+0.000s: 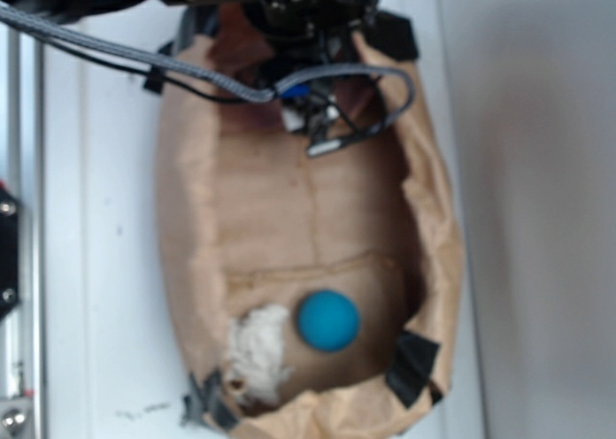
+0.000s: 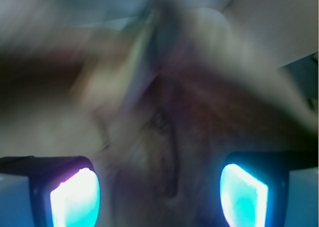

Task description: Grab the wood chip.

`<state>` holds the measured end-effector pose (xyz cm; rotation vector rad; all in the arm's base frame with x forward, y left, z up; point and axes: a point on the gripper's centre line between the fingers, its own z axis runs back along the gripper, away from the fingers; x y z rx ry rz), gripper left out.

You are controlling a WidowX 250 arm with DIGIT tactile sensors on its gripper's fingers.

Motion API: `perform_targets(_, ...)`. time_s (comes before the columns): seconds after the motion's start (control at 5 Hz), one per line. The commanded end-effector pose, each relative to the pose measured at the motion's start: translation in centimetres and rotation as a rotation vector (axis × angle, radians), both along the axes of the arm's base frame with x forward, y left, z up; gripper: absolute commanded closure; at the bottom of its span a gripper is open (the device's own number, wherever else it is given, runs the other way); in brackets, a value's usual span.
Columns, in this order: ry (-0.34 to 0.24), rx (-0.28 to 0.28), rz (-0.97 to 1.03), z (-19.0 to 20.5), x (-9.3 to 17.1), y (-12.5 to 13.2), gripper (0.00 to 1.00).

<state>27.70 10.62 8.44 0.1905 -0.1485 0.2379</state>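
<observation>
Claw (image 2: 159, 197) spread, pads (image 2: 75, 199) well apart, nothing clamped, over blurred brown paper at bag's (image 1: 183, 237) far end. Wood chip not made out. Blue ball (image 1: 328, 320) beside whitish paper wad (image 1: 258, 348), near end.

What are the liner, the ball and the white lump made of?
Liner: kraft-type brown paper, matte, creased, edges held by black tape. Blue ball: smooth, even colour, probably rubber or plastic; blur leaves it open. White lump: crumpled paper or fibrous wadding, rough and ragged. The wood chip isn't identifiable in either view.
</observation>
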Motion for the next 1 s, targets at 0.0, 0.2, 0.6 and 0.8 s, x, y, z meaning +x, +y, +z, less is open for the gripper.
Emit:
perform_targets(0.0, -0.034, 0.028, -0.126, -1.3, 1.3, -0.9, 0.00)
perform_targets(0.2, -0.040, 0.044, -0.144, -1.9, 1.3, -1.7, 0.00)
perform_targets(0.6, -0.071, 0.002, -0.181, 0.2, -0.2, -2.2, 0.00)
perform_targets(0.8, -0.064, -0.037, -0.185, 1.0, -0.3, -1.9, 0.00)
